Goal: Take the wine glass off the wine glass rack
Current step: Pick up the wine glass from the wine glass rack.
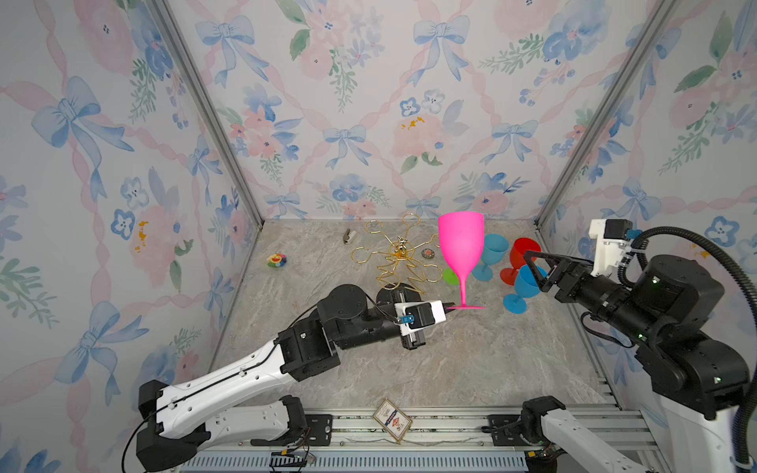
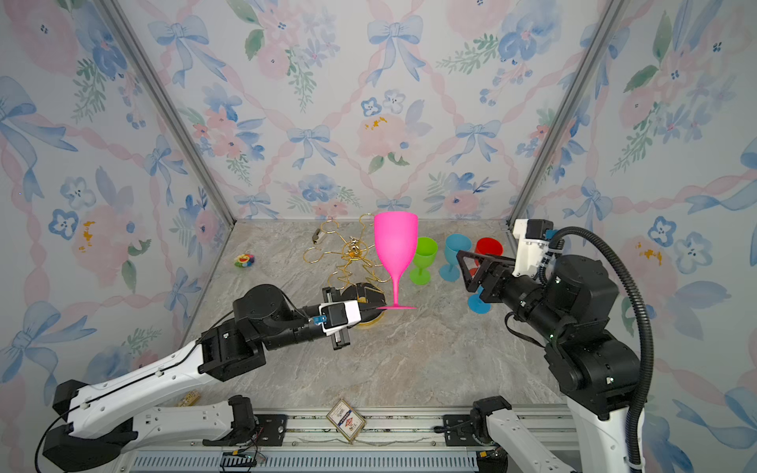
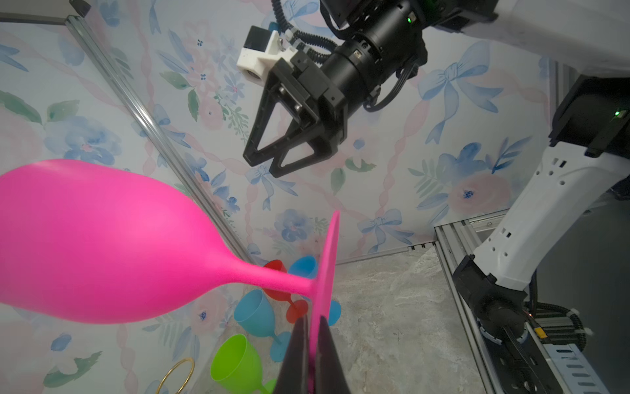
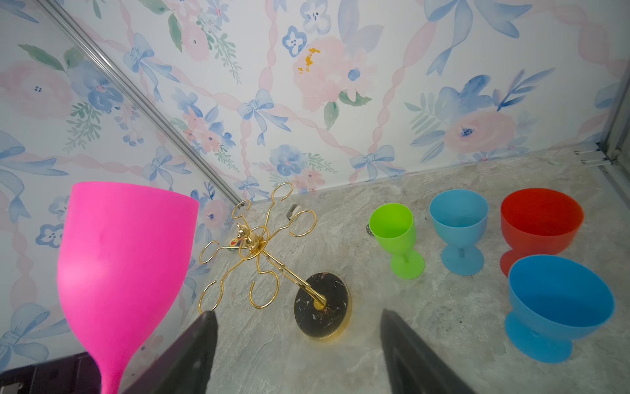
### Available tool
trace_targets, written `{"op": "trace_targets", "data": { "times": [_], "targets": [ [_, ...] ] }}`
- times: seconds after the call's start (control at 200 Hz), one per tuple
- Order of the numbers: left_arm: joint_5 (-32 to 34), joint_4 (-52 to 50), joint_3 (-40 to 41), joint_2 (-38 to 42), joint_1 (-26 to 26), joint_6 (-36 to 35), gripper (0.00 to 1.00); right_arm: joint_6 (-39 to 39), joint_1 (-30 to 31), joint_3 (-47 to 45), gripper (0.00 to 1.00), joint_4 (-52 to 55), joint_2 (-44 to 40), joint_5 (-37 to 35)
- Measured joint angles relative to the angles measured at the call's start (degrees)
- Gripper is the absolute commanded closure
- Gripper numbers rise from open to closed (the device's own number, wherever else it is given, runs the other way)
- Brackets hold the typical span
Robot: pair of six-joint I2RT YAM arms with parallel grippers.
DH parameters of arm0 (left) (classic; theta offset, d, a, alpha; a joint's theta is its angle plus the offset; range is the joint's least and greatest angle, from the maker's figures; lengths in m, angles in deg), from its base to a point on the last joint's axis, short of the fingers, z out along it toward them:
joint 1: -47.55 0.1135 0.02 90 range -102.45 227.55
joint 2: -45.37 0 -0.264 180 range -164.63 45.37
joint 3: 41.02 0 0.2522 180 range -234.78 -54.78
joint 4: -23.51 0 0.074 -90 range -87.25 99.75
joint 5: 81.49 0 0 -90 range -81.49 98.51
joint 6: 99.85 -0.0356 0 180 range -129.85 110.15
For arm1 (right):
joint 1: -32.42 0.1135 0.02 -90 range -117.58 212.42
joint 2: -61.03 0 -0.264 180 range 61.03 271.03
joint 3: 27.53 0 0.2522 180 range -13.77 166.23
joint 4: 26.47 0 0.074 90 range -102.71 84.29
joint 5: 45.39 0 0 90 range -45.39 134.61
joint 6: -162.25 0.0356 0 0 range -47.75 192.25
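The pink wine glass [image 1: 461,245] [image 2: 395,245] stands upright in the air just right of the wine glass rack, apart from its loops. My left gripper [image 1: 450,306] [image 3: 315,319] is shut on the rim of its flat foot [image 3: 327,259]. The rack [image 1: 399,252] [image 4: 254,242] is gold wire on a round black base [image 4: 322,303], and its looped arms hold nothing. My right gripper [image 1: 532,270] [image 4: 296,315] is open and empty. It hangs to the right of the pink glass, above the other cups.
A green glass [image 4: 397,235], two blue glasses [image 4: 458,225] [image 4: 559,303] and a red one [image 4: 540,218] stand on the marble table at the back right. A small toy [image 1: 276,260] lies at the back left. A card pack [image 1: 392,421] rests on the front rail.
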Motion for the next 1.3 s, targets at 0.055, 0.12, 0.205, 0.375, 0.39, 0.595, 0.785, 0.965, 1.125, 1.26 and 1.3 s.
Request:
{"op": "trace_targets", "data": {
  "times": [0.055, 0.12, 0.205, 0.375, 0.39, 0.595, 0.785, 0.965, 1.125, 1.26, 1.3],
  "targets": [
    [5.1, 0.0, 0.0, -1.5, -3.6, -3.7, 1.00, 0.2, -0.1, 0.7, 0.23, 1.0, 0.5, 0.4],
    [11.2, 0.0, 0.0, -3.7, -7.3, -7.9, 1.00, 0.2, -0.1, 1.5, 0.23, 2.6, 1.1, 0.9],
    [19.3, 0.1, 0.2, -7.5, -11.5, -13.3, 1.00, 0.2, -0.3, 3.0, 0.23, 4.8, 2.1, 1.2],
    [29.7, -0.4, 1.9, -12.6, -14.2, -18.9, 1.00, 1.0, -0.8, 8.3, 0.23, 10.6, 4.2, 2.3],
    [30.2, -0.3, 2.2, -12.7, -14.3, -19.1, 1.00, 1.0, -0.8, 8.8, 0.24, 11.0, 4.3, 2.3],
    [38.0, 5.1, 8.5, -11.8, -15.8, -24.7, 1.00, 1.0, -1.9, 14.0, 0.25, 17.4, 5.4, 2.6],
    [45.3, 12.1, 13.9, -13.2, -17.8, -34.0, 1.00, 1.9, -1.9, 18.2, 0.29, 23.1, 10.2, 6.1],
    [48.9, 16.5, 16.5, -15.0, -17.9, -38.7, 1.00, 2.5, -2.2, 20.7, 0.35, 27.8, 14.7, 8.8],
    [52.2, 24.2, 20.9, -16.5, -18.6, -45.5, 1.00, 3.4, -2.9, 20.7, 0.40, 31.9, 17.2, 12.0],
    [53.3, 28.0, 23.3, -17.4, -18.9, -49.6, 1.00, 3.1, -3.0, 21.6, 0.46, 35.6, 19.3, 13.7],
    [53.7, 29.0, 23.7, -17.4, -18.9, -50.7, 1.00, 3.0, -3.0, 21.8, 0.48, 36.3, 19.9, 14.1]
  ]
}}
